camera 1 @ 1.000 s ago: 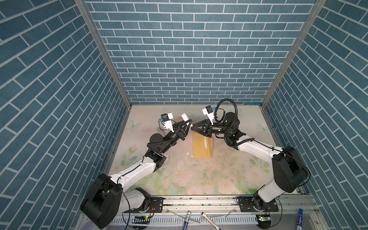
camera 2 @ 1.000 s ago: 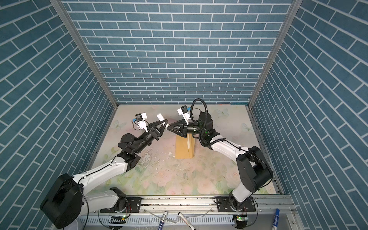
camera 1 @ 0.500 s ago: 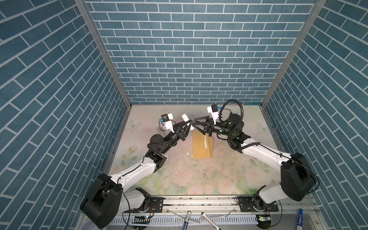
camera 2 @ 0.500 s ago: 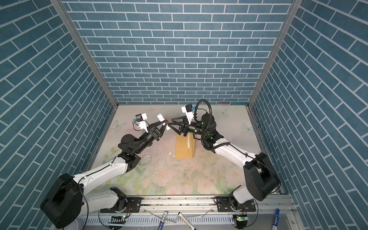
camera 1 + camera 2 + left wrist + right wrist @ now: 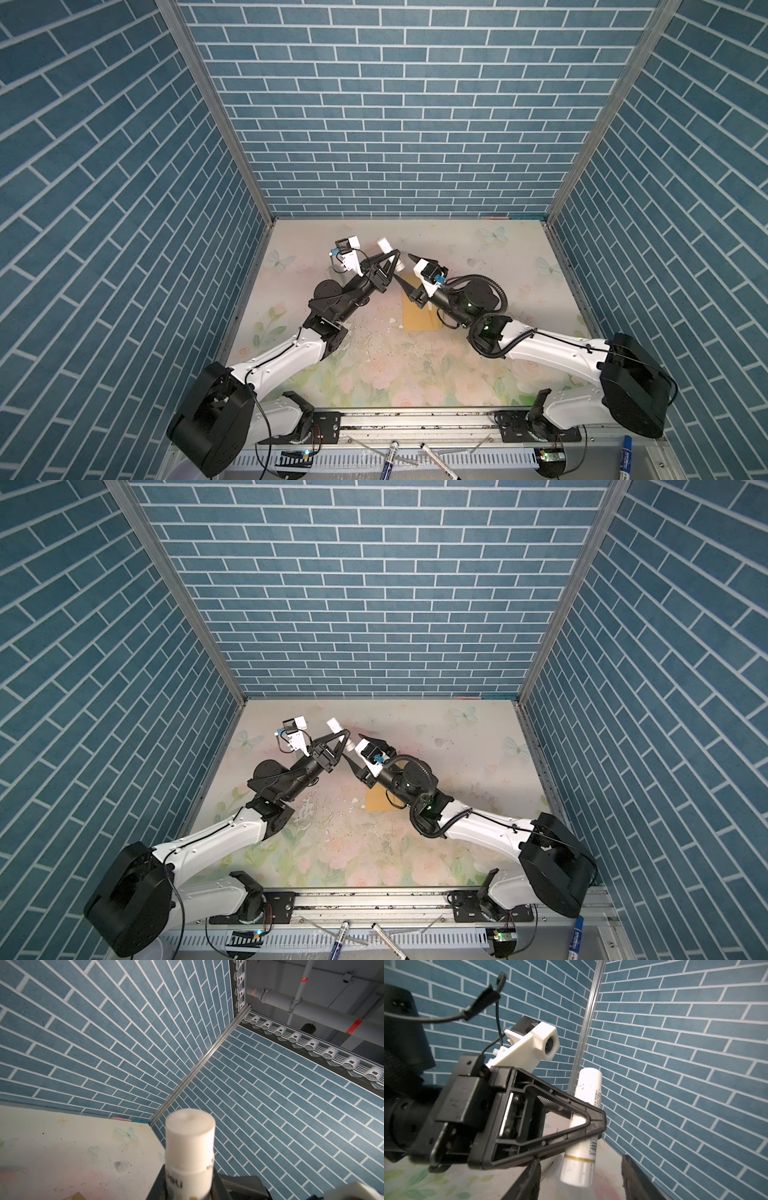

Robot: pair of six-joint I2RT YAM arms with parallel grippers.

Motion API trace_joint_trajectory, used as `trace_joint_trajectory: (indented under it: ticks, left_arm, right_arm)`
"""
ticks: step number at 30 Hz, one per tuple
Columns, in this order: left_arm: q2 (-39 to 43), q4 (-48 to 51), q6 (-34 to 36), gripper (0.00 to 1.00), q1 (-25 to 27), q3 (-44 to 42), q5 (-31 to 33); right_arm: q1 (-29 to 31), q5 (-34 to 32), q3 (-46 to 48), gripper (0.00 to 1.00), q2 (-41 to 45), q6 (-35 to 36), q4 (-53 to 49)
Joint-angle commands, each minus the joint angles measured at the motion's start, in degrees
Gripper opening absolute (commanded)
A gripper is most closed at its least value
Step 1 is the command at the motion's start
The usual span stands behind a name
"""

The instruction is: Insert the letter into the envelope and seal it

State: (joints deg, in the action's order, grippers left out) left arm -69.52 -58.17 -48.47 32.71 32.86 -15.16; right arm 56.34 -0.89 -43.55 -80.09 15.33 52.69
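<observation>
My left gripper (image 5: 393, 255) is raised above the table and shut on a white glue stick (image 5: 384, 244), which stands tilted. The wrist views show the glue stick (image 5: 190, 1142) (image 5: 588, 1093) between the left fingers (image 5: 591, 1124). My right gripper (image 5: 406, 270) is open, and its dark fingers (image 5: 527, 1180) stand on either side of the stick's lower end without touching it. The mustard-yellow envelope (image 5: 417, 318) (image 5: 376, 802) lies flat on the table, partly under the right wrist. The letter is out of view.
The floral table mat (image 5: 374, 374) carries small crumbs and scraps near the middle. Blue brick walls close in three sides. Marker pens (image 5: 388, 457) (image 5: 625, 453) lie on the front rail beyond the table edge.
The right gripper, which was shut near the stick's lower end, has opened, and its arm has swung. The left gripper has held still with the stick.
</observation>
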Motion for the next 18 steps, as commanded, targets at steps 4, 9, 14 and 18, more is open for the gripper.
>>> trace_joint_trajectory:
  ticks: [4,9,14,18]
  left_arm:
    - [0.73,-1.04,-0.07,0.00,0.25,-0.25,-0.18]
    - [0.81,-1.02,-0.03,0.00,0.23,-0.26,-0.27]
    - [0.86,-1.06,-0.09,0.00,0.24,-0.27,-0.31]
    - [0.94,-1.15,0.00,0.00,0.22,-0.27,-0.31]
  right_arm:
    - [3.07,-9.45,0.12,0.48,-4.17,10.98,12.06]
    - [3.70,-11.84,-0.96,0.39,-5.58,11.68,13.08]
    - [3.85,-12.99,-1.27,0.33,-6.10,11.66,12.88]
    - [3.96,-14.10,-1.28,0.35,-6.47,11.62,13.01]
